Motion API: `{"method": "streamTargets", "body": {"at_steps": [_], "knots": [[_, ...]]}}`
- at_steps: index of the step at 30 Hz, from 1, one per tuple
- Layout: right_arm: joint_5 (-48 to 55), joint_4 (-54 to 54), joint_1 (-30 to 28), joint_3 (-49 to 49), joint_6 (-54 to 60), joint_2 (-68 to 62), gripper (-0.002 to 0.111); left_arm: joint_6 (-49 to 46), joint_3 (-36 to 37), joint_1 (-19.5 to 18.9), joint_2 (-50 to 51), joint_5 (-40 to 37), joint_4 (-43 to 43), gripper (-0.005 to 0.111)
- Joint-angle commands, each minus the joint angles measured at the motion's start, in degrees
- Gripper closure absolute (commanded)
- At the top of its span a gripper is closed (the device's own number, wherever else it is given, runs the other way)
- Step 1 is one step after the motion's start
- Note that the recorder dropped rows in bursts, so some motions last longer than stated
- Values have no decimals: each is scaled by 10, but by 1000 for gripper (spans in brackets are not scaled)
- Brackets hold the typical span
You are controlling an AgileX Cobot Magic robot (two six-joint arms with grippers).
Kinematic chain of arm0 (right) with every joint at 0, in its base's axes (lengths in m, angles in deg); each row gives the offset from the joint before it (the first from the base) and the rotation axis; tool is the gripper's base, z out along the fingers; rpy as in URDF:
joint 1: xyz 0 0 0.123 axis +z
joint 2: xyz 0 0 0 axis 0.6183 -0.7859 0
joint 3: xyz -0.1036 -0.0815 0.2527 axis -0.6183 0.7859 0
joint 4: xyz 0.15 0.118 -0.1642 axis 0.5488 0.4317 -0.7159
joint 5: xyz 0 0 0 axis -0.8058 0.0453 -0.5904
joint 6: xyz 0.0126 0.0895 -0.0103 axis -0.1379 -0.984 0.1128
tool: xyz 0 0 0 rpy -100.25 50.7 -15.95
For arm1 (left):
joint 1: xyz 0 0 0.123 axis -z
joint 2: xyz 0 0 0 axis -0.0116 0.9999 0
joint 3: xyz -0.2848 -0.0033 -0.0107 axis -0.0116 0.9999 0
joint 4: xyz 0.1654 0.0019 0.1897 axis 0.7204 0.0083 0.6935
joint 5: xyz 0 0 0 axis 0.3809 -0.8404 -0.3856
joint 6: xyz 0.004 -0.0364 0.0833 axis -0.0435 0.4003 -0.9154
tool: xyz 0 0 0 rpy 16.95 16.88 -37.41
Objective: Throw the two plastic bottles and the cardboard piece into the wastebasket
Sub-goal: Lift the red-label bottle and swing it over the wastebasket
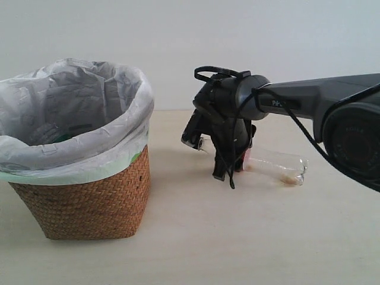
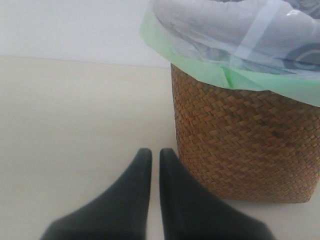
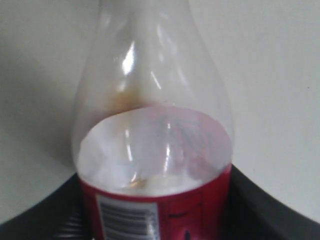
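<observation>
The wastebasket (image 1: 83, 202), brown wicker lined with a white bag, stands at the left. To its right, the slim clear bottle (image 1: 276, 163) with the red label lies low over the table. My right gripper (image 1: 228, 169) reaches down on its middle. In the right wrist view the bottle (image 3: 150, 150) fills the gap of the right gripper (image 3: 155, 177), and both fingers press the red label. My left gripper (image 2: 155, 152) is shut and empty above the table, short of the wastebasket (image 2: 235, 145). The wider bottle and the cardboard piece are out of view.
The pale wooden table (image 1: 237, 237) runs back to a plain white wall. The bag's rim, with a green edge (image 2: 260, 82), overhangs the wicker wall. The right arm (image 1: 320, 104) comes in from the right edge.
</observation>
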Motion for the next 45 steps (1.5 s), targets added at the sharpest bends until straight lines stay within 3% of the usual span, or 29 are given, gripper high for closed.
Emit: {"method": "streamTargets", "body": {"at_steps": [1,20,27,35,40,44,45], "knots": [[16,5,-2,-3,-51,2,108,5,2,-2,-1,2,1,101],[136,-2,-2,-7,-216,226,108,5,2,-2,-1,2,1,101],[136,-66,-2,-7,-256,288,108,5,2,-2,-1,2,1,101],[136,-48,-2,-7,-275,305,108,5,2,-2,-1,2,1,101],[136,92,-2,-7,-250,293,108,5,2,-2,-1,2,1,101],[62,433,-2,-63,-69,301,108,5,2,-2,-1,2,1,101],[15,589,-2,-92,-4,305,108,5,2,-2,-1,2,1,101]]}}
